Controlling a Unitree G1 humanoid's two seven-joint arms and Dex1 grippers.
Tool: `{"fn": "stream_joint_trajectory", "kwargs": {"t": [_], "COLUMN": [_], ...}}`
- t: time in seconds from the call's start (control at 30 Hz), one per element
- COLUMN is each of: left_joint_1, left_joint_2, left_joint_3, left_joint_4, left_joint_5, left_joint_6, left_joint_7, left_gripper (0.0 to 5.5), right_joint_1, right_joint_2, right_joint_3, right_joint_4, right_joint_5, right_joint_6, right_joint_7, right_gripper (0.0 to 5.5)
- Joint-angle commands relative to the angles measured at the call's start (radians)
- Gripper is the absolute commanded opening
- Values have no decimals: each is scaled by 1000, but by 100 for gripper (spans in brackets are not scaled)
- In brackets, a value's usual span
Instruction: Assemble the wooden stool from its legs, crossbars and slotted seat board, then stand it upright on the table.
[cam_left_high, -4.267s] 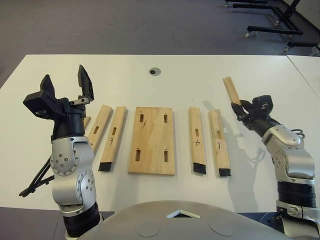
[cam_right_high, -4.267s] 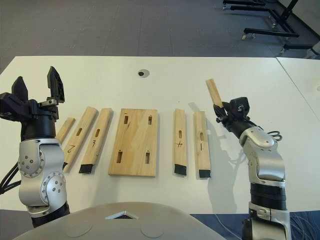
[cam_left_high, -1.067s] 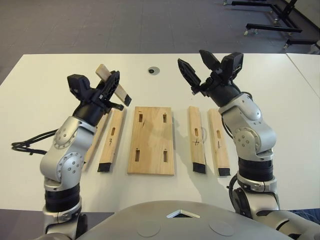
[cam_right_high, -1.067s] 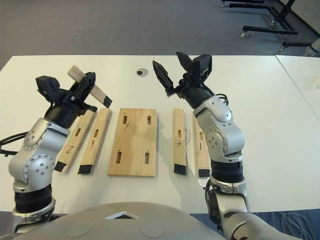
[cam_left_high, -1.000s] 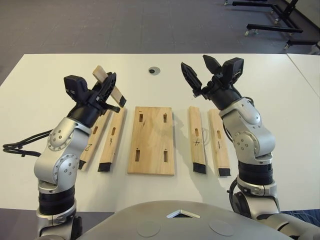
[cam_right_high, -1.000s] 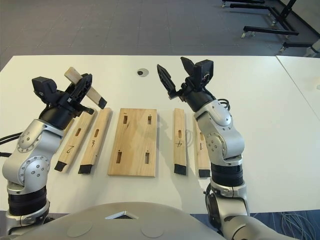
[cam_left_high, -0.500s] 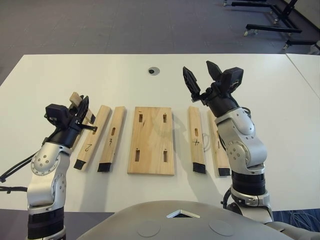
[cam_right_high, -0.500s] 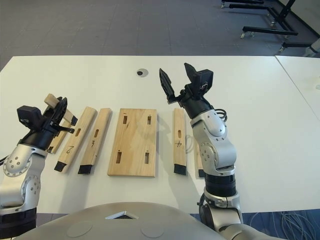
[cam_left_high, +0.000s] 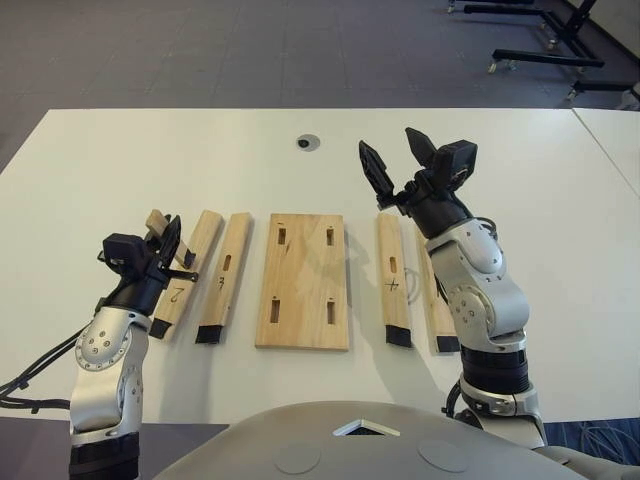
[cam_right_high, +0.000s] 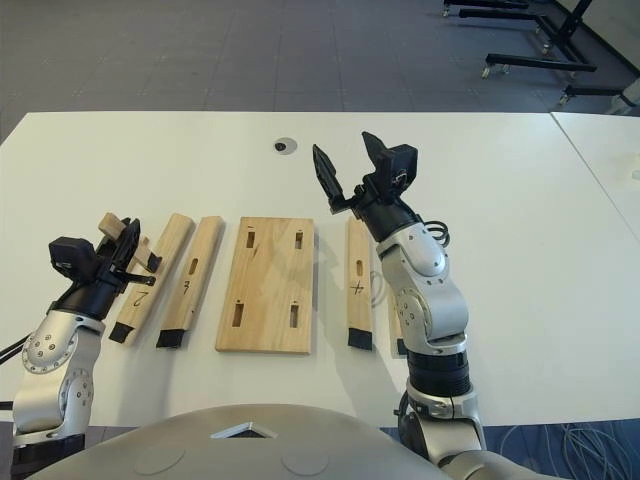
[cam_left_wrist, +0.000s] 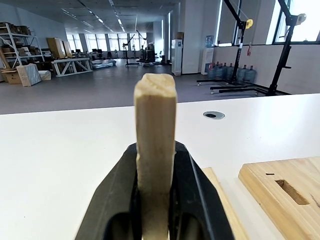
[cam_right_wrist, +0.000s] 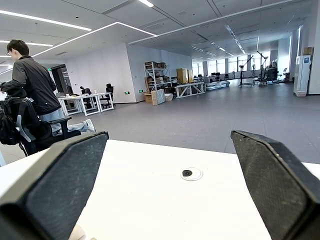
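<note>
The left tool (cam_left_wrist: 155, 160) is clamped on a crossbar (cam_left_wrist: 155, 110). It grips the middle part, so both ends stick out past the fingertips. Tool and crossbar sit low near the counter's (cam_left_high: 560, 200) left edge, just beside the outermost left leg (cam_left_high: 188, 268). I cannot tell whether the bar touches the counter. The right tool (cam_left_high: 390, 150) is spread wide and holds nothing, raised above the far end of the inner right leg (cam_left_high: 392, 275). The seat board (cam_left_high: 303, 280) lies flat mid-counter, between that leg and the inner left leg (cam_left_high: 227, 272).
</note>
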Motion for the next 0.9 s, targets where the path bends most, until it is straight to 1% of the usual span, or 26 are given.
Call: {"fn": "stream_joint_trajectory", "kwargs": {"t": [0.03,0.57,0.9], "left_joint_1": [-44,4,-27], "left_joint_2": [12,-5,29], "left_joint_3": [1,-20,19], "left_joint_4": [33,-7,39], "left_joint_5": [12,17,13], "left_joint_6": [-10,16,1], "left_joint_7": [-10,1,-21], "left_gripper": [39,39,39], "right_joint_1": [-9,-6,-12], "right_joint_2": [1,-5,5], "right_joint_3": [1,-3,-10], "right_joint_4": [5,4,0], "right_joint_5": [-7,-1,12], "right_joint_6": [0,14,24], "right_joint_7": [5,15,11], "right_gripper": [451,451,451]}}
